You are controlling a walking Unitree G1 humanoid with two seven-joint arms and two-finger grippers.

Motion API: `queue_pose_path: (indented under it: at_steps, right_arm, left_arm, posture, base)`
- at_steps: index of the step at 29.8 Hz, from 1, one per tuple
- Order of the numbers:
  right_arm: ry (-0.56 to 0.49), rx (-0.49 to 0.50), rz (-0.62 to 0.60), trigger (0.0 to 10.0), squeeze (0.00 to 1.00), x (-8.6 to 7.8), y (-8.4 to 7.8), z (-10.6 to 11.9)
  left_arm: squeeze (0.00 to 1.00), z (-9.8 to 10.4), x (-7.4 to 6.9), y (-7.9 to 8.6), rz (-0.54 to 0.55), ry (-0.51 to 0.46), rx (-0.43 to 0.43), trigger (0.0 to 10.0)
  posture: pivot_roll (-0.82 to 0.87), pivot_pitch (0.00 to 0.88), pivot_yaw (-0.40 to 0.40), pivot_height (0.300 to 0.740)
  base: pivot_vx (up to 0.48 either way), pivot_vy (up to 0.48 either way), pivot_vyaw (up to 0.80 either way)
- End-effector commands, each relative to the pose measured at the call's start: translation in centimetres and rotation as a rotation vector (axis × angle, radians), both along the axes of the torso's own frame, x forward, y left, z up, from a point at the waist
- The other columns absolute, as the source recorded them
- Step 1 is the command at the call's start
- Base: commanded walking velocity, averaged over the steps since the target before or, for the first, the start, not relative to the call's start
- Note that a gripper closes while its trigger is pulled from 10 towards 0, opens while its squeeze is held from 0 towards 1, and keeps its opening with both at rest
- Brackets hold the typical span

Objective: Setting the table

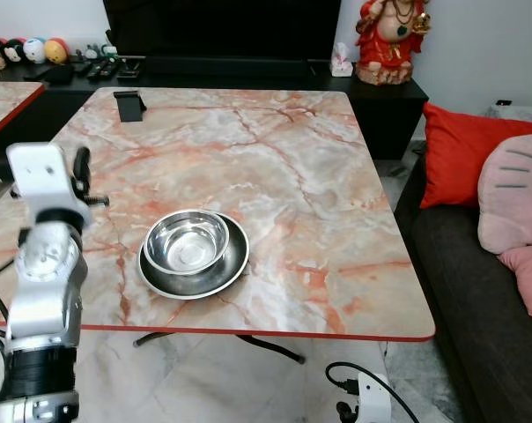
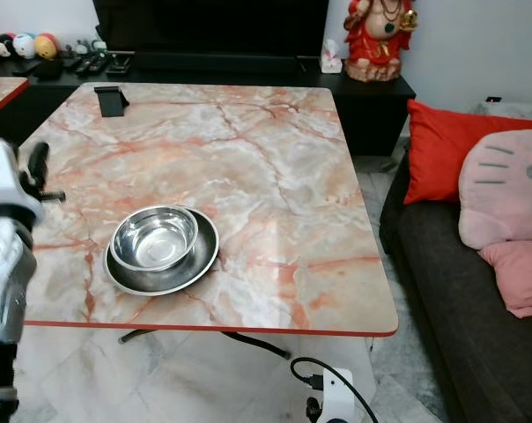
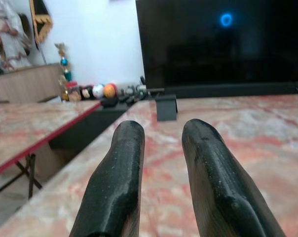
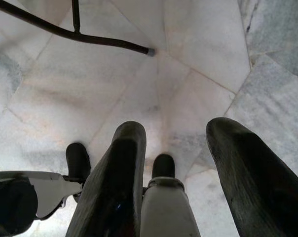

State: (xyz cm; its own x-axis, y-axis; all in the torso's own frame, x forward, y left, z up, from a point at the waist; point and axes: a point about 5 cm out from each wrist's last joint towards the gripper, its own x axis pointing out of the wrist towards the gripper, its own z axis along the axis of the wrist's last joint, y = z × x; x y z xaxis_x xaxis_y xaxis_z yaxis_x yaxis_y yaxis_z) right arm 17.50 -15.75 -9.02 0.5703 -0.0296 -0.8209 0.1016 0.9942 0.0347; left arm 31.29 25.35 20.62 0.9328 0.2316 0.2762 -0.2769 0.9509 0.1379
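A shiny round steel bowl (image 1: 187,241) sits nested inside a wider, shallow grey metal plate (image 1: 226,273) on the pink-and-white marble-patterned table with a red edge (image 1: 292,176), near the table's front edge and toward my left side. Both are upright, and the bowl holds nothing that I can make out.

My left gripper (image 3: 161,173) is raised at the table's left edge, well apart from the bowl and plate — its two black fingers (image 3: 117,182) are parted with a narrow gap between them and hold nothing. Along those fingers I look across the tabletop to a small black stand (image 3: 166,107) at the far side, with a large dark television screen (image 3: 223,44) behind it.

My right gripper (image 4: 176,170) hangs low, pointing down at the pale marble floor tiles (image 4: 198,54) — its fingers are spread apart and empty. A black metal table leg (image 4: 70,32) crosses the floor beyond them.

To my right stands a dark grey sofa (image 1: 477,291) carrying a red cushion (image 1: 464,150) and a pink plush pillow (image 1: 514,189). A red and gold figurine (image 1: 391,40) stands on the black cabinet behind the table.
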Motion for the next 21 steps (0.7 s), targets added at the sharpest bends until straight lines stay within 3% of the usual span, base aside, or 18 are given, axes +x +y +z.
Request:
queue_pose_path:
  at_steps: [1,5,13,21]
  right_arm:
    - [-0.016,-0.003,-0.018,10.0,0.00,0.3,-0.2,0.2]
    - [-0.013,-0.010,-0.010,10.0,0.00,0.1,-0.4,0.1]
    - [-0.004,-0.021,-0.022,10.0,0.00,-1.5,-1.7,-0.4]
    - [-0.006,-0.017,-0.038,10.0,0.00,-1.3,-2.7,-0.2]
  left_arm:
    - [0.00,-0.1,0.0,-1.0,-0.042,-0.016,0.036,10.0]
    - [0.00,-1.4,0.0,-2.6,-0.103,0.011,0.068,10.0]
    - [0.00,-0.7,0.3,-2.6,-0.107,-0.035,0.059,10.0]
    - [0.00,-0.9,0.6,-2.9,-0.107,-0.057,0.054,10.0]
  posture:
    - [0.08,0.000,-0.013,0.740]
    - [0.08,0.000,-0.014,0.740]
    - [0.07,0.000,-0.011,0.740]
    - [0.07,0.000,-0.006,0.740]
  base:
    - [0.000,0.000,0.00]
    - [0.000,0.000,0.00]
    - [0.000,0.000,0.00]
    - [0.000,0.480,0.00]
